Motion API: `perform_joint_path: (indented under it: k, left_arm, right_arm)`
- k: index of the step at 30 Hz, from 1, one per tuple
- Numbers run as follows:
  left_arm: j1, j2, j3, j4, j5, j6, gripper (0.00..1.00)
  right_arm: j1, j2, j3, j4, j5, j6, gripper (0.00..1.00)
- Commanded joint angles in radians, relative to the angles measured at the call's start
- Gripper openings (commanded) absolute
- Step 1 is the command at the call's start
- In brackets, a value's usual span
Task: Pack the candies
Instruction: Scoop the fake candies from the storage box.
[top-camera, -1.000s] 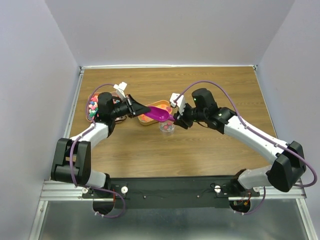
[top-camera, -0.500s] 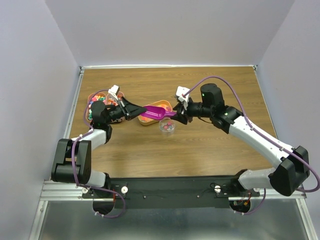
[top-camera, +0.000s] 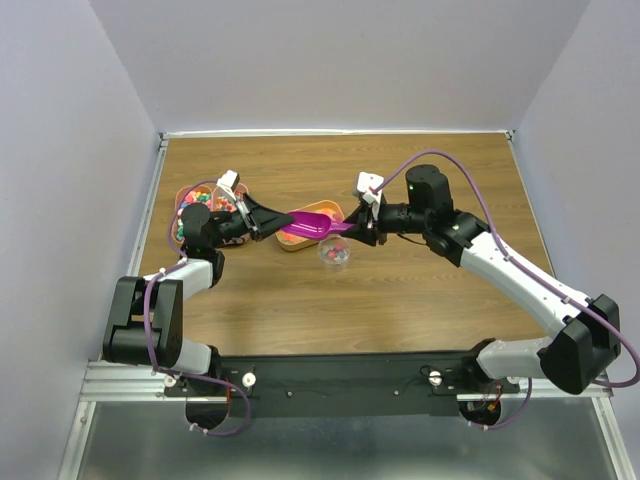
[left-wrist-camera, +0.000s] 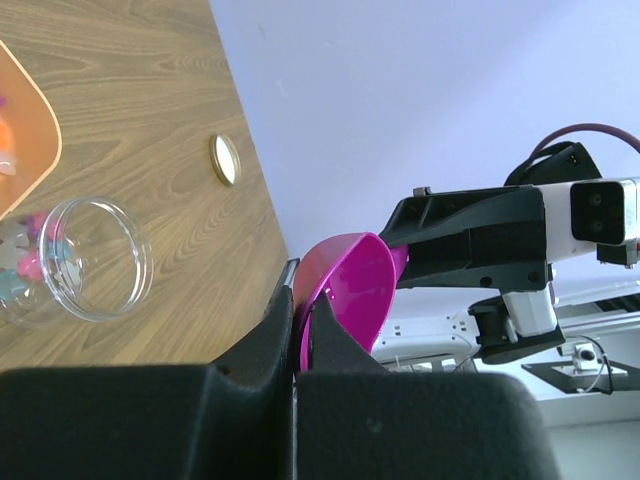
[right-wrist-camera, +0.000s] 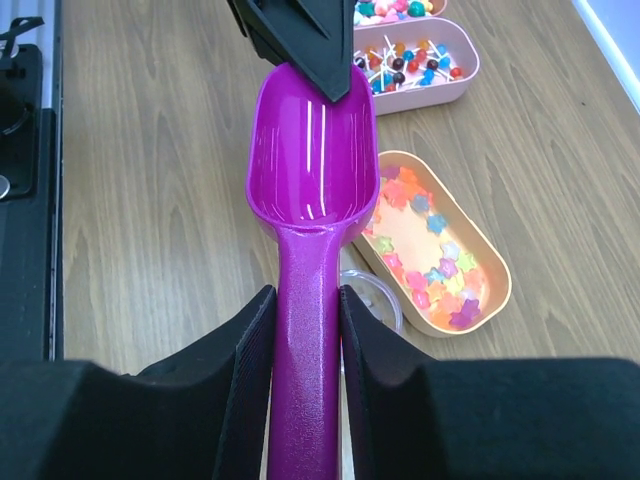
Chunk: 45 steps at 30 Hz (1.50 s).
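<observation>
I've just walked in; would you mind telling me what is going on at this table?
Both arms are on the magenta scoop. The right hand is partly open around its handle, and the left hand pinches the front rim of its bowl, which looks empty. Beneath the scoop, a clear jar sits on the table with only a few candies inside. It is next to a peach tray that holds more of them. Packing seems far from finished.
</observation>
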<state>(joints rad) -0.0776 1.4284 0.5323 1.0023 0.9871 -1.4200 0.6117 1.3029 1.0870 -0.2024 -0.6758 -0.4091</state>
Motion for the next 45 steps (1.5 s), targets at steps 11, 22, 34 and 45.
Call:
perform_joint_path:
  k: [11,22,34,45]
  left_arm:
    - [0.009,-0.043,0.014,-0.039,-0.048,-0.013,0.0]
    - [0.03,-0.071,0.074,-0.234,-0.077,0.13,0.0]
    - [0.065,-0.075,0.083,-0.271,-0.054,0.162,0.0]
    - [0.099,-0.082,0.087,-0.307,-0.03,0.194,0.0]
  right_arm:
    - [-0.007,-0.004,-0.036,-0.009,0.007,0.003,0.42]
    - [-0.007,-0.042,-0.033,-0.081,0.058,-0.005,0.45]
    - [-0.007,-0.063,-0.045,-0.109,0.117,-0.019,0.45]
    - [-0.007,-0.065,-0.042,-0.12,0.117,-0.027,0.55]
